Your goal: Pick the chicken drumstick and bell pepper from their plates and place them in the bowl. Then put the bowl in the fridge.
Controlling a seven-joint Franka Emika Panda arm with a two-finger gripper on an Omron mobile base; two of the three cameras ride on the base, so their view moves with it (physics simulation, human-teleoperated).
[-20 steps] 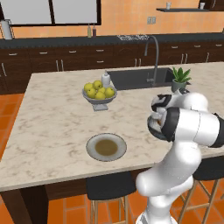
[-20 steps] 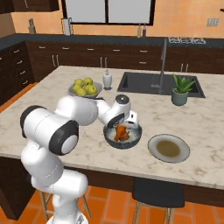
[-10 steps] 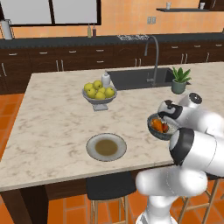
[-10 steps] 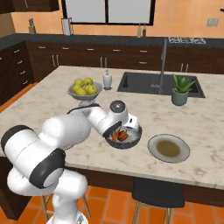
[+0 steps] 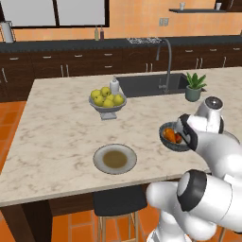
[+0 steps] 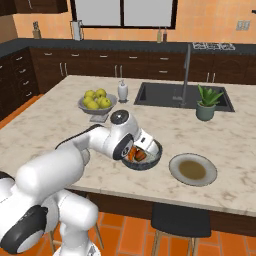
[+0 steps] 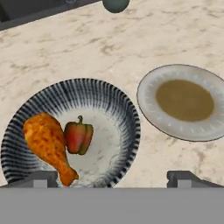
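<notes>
On the marble counter (image 5: 56,127) a grey footed fruit bowl (image 5: 108,105) of yellow fruits sits left of centre in the left base view, with a small white bottle (image 5: 114,86) just behind it. The sink (image 5: 151,84) and its tall faucet (image 5: 168,66) lie in the upper middle, and a potted plant (image 5: 194,86) stands at the upper right beside the sink. My own white arm reaches to the patterned bowl (image 7: 74,131) in both base views.

In the hand view my gripper (image 7: 111,178) is spread wide and has hold of nothing. Its two dark fingertips (image 7: 40,178) rise at the bottom edge, the left one just at the bowl's near rim, the right one over bare counter. The bowl fills the lower left there. Inside it the chicken drumstick (image 7: 47,142) lies at the left, bone end toward my fingers, and the bell pepper (image 7: 79,137) rests just beside it, right of the meaty end.

I count one drumstick, one pepper, one patterned bowl and two plates: one plate (image 7: 183,101) right of the bowl, nearly touching it, another plate (image 5: 115,159) at lower centre of the left base view.
</notes>
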